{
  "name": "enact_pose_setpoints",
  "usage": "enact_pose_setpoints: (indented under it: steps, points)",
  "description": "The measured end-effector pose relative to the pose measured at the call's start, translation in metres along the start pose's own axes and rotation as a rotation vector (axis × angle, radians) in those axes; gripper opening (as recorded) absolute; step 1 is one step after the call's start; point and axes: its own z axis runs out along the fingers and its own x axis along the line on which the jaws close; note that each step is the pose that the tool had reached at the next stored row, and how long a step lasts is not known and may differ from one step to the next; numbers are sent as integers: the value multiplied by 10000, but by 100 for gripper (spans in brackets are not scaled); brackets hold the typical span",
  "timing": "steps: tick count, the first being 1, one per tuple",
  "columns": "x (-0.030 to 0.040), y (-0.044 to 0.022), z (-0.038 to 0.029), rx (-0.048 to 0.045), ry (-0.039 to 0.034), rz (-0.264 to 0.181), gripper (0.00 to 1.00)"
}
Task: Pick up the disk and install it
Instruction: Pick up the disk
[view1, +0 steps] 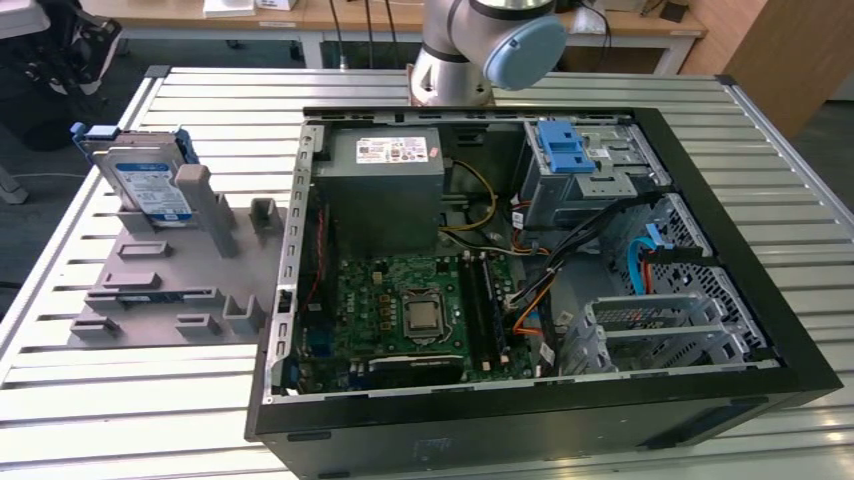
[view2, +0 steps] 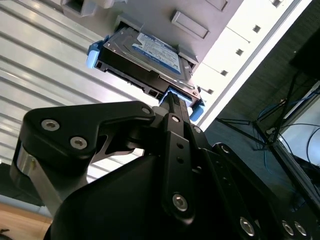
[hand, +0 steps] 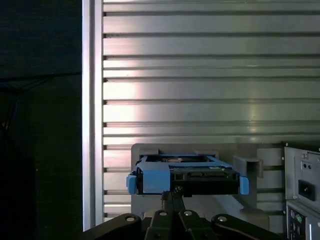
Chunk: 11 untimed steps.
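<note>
Silver arm (view1: 441, 62), pale-blue joint cap (view1: 525, 52), black screw-studded gripper (view2: 172, 98).

Bare slatted table (view1: 200, 100) above the disk (view1: 144, 180), upper left of the exterior view. Crowded on the disk's right by a grey post (view1: 200, 205) standing just beside it on the grey fixture (view1: 180, 262). Only a narrow strip of free table between fixture and computer case (view1: 534, 415). Inside the case, blocked upper middle by the power supply (view1: 387, 190) and upper right by the blue latch cage (view1: 567, 150). Crossed centre-right by cables (view1: 574, 250). Closed off at the top centre by the arm base (view1: 467, 50). Clear slats beyond the disk (hand: 185, 175) in the first wrist view.
</note>
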Motion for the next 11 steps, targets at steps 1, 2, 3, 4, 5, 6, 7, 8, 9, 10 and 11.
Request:
enact_pose_setpoints:
  steps: [1,2,3,4,5,6,7,8,9,10,11]
  points:
    - [0,0,0,0,4,-111,11]
    - [0,0,0,0,8,-238,11]
    - [0,0,0,0,11,-369,11]
    - [0,0,0,0,15,-494,11]
    - [0,0,0,0,19,-614,11]
    - [0,0,0,-1,22,-723,11]
    - [0,0,0,-1,26,-836,11]
    - [0,0,0,-1,30,-952,11]
    - [0,0,0,-1,33,-1068,11]
    - [0,0,0,-1,36,-1181,11]
    - [0,0,0,-1,39,-1294,11]
